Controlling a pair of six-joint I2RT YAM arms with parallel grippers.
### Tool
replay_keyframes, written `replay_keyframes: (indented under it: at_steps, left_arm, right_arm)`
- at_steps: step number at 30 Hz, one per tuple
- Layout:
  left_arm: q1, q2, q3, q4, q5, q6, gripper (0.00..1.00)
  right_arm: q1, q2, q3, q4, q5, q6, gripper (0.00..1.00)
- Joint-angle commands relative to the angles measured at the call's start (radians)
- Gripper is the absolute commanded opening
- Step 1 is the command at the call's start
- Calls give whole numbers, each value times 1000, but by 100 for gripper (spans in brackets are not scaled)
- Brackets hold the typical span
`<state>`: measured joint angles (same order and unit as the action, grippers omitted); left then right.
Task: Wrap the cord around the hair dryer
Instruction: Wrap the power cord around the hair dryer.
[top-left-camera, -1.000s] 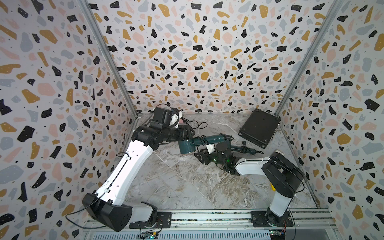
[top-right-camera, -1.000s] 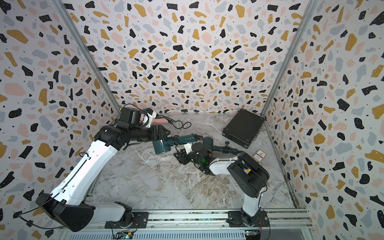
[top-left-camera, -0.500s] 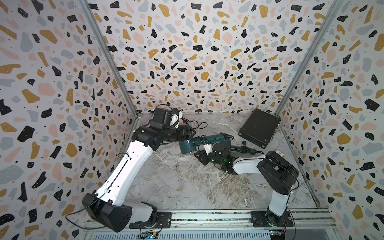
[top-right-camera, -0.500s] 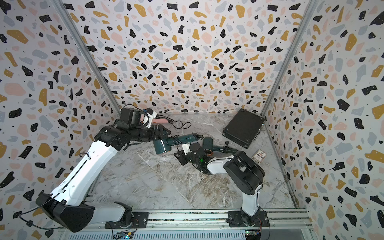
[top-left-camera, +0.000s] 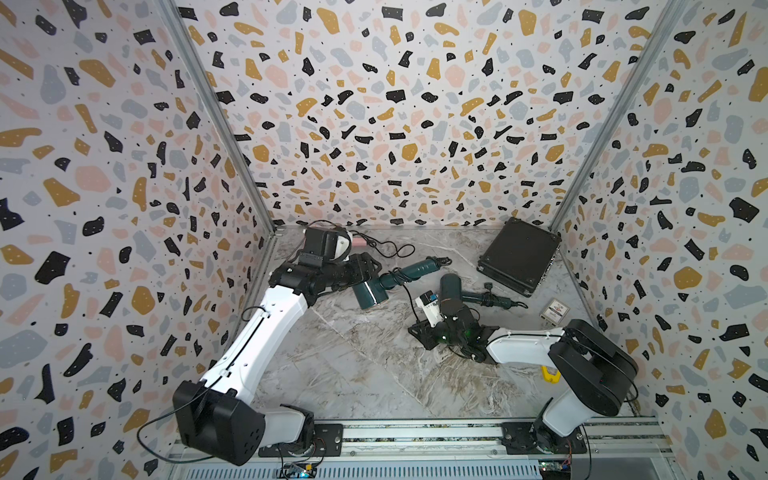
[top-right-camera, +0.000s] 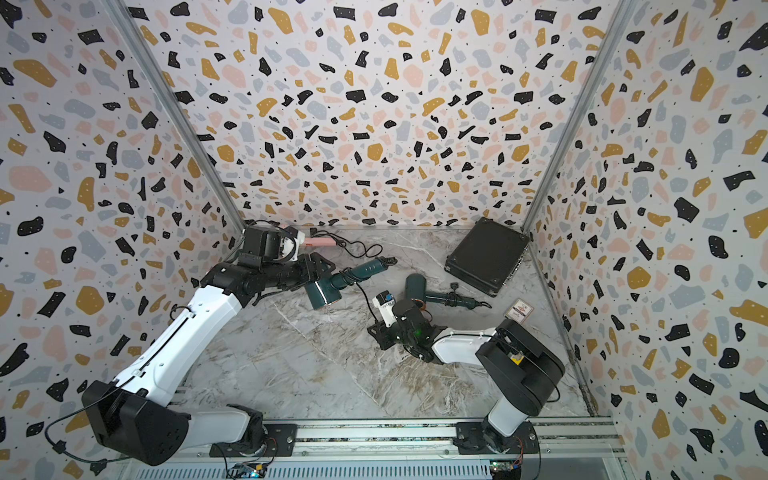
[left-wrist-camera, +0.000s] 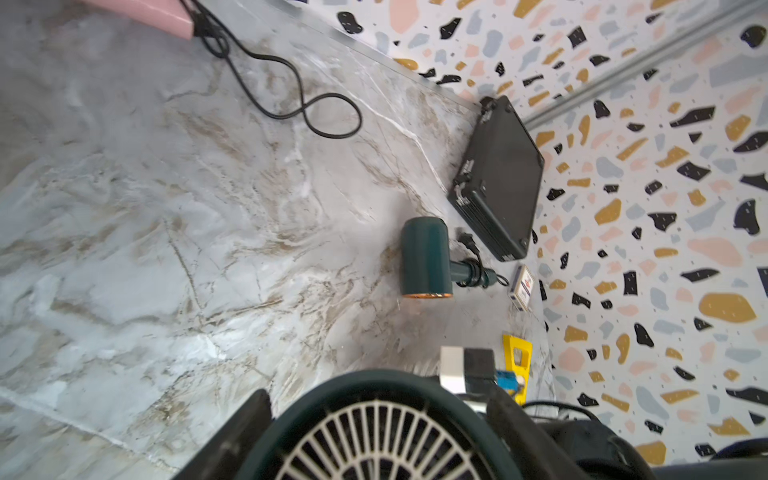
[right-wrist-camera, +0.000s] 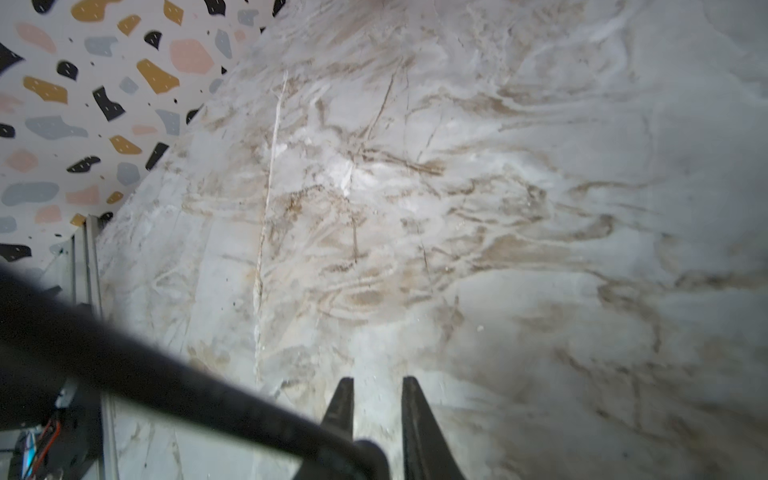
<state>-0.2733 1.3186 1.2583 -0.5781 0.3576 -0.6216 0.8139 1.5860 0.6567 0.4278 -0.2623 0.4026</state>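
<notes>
A dark green hair dryer is held off the marble floor by my left gripper, shut on its barrel. In the left wrist view its white rear grille sits between the two black fingers. Its handle points toward the back right. The thin black cord runs from the handle down to my right gripper, low over the floor. In the right wrist view the cord crosses from the side and ends between the narrow jaws of the right gripper, which are shut on it.
A second green hair dryer with its cord bundled lies just behind my right gripper. A black case sits at the back right. A pink device with a looped black cable lies at the back left. A small card box lies by the right wall.
My right gripper's jaws have closed onto the cord, and the right arm has shifted slightly. The left arm has shifted slightly and the dryer it holds has turned, its handle now more toward the back.
</notes>
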Motion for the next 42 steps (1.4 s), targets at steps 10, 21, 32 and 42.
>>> replay_keyframes:
  at_steps: [10,21,32,42]
  left_arm:
    - [-1,94,-128,256,-420,-17,0]
    - [-126,210,-97,217,-636,140,0]
    - [-210,230,-128,219,-474,323,0]
    - [-247,166,-170,128,100,565,0]
  right_arm:
    - [23,-251,58,-572,19,-259,0]
    - [25,-308,324,-898,-2,-448,0]
    - [19,-183,607,-936,71,-617,0]
    - [-96,-76,745,-982,-52,-662,0]
